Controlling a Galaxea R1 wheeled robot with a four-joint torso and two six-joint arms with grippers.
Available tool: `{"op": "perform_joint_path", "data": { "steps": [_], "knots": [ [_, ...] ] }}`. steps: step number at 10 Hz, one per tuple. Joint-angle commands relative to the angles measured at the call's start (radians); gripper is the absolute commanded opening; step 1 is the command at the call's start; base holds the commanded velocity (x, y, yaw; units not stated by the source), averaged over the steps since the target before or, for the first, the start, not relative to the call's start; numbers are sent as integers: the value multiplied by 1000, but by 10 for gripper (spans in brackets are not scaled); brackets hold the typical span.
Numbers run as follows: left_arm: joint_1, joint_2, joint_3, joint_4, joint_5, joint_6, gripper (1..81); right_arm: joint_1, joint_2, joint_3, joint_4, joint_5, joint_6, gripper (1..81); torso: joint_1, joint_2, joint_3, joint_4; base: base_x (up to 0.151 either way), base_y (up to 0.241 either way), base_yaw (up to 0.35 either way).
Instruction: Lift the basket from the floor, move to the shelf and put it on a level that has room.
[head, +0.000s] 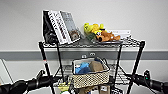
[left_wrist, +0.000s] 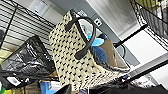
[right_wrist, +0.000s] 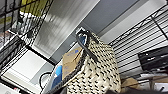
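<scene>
Pale wall and a grey band are backing the shelf (head: 90, 44), with the basket (head: 90, 74) sitting on its second level (head: 117, 75).

Books (head: 61, 26) and plush toys (head: 101, 33) are crowding the top tier, while the woven basket, carrying a blue cloth (head: 82, 68) and a brown packet (head: 96, 66), is resting between the front posts. Both arms are reaching in from either side: the left gripper (head: 53, 79) is lying just beside the basket's left end, the right gripper (head: 128, 76) near its right end. Whether either gripper's fingers are spread or closed I cannot tell. Wrist views are showing the basket's dark handle (left_wrist: 85, 37) close up.
</scene>
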Motion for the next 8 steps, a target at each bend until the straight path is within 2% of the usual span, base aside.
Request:
{"op": "perform_joint_path", "data": {
  "steps": [1,5,8],
  "knots": [
    [21,-120,114,108,-119,3,811,10,-114,104,-10,60,-4,811,0,0,0,0,0,0,0],
    [250,-137,100,196,-247,4,811,-170,-143,113,-11,80,-10,811,-2,-1,2,0,0,0,0],
    [449,-91,4,261,-363,6,811,-299,-137,89,-73,80,-10,811,-2,-2,2,0,0,0,0]
  ]
}}
